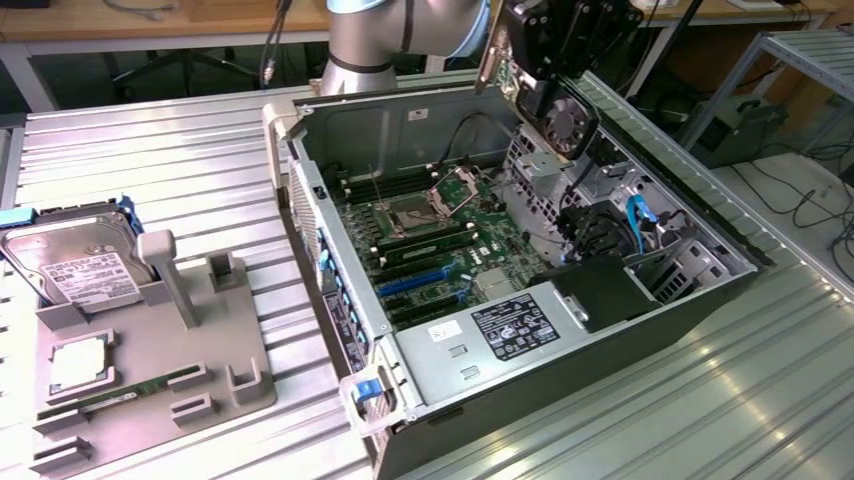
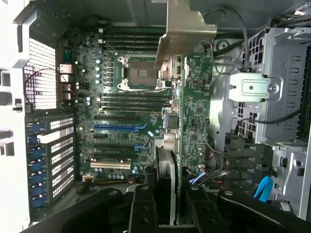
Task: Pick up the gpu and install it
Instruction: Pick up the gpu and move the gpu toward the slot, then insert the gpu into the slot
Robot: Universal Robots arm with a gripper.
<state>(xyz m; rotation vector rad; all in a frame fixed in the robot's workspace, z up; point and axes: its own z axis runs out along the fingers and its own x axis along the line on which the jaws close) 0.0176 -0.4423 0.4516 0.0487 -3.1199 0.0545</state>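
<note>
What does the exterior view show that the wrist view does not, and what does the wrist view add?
Exterior view: the robot arm, the ribbed metal table, and at the exterior view's left a grey holder with a hard drive and a RAM stick. Wrist view: the black fingers clamped on both sides of the gpu, its green board seen edge-on. Both: the gpu held by the gripper over the open case, and the motherboard with its CPU socket and blue slot.
</note>
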